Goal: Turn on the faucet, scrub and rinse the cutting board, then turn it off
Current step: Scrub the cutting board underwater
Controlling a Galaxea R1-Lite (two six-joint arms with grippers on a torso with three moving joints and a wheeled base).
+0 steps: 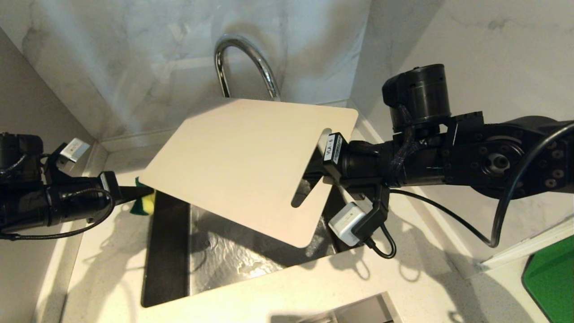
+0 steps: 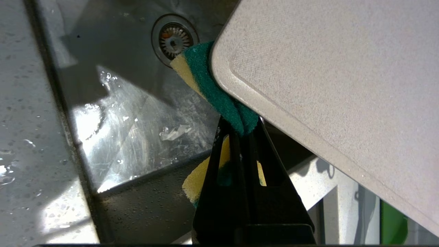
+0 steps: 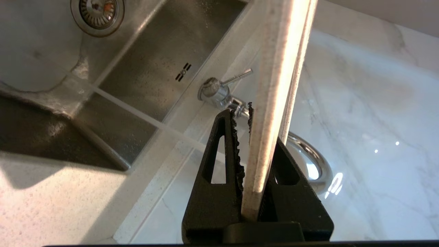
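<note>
Holding the cutting board point(image 1: 244, 166) tilted over the sink point(image 1: 170, 251), the right gripper point(image 3: 255, 161) pinches the board's edge beside the handle slot, its serrated pads clamped on either face. The left gripper point(image 2: 241, 137) comes in from the left side, its fingers pressed tight on a green and yellow sponge point(image 2: 209, 85), whose green scouring side touches the board's rounded lower-left corner. The faucet point(image 1: 244, 63) arches behind the board, and in the right wrist view a stream of water point(image 3: 137, 115) runs into the basin, so the tap seems to be on already and scrubbing looks to be the step in hand. To do it well, the sponge should probably travel from that corner across the face in long overlapping strokes, green side flat against the plastic rather than catching only the rim. The right grip likely needs to stay firm, since pressure from the sponge could twist a board held at one end. Keeping the board angled over the basin should let dirty water drain into the sink and not onto the countertop point(image 1: 278, 291).
</note>
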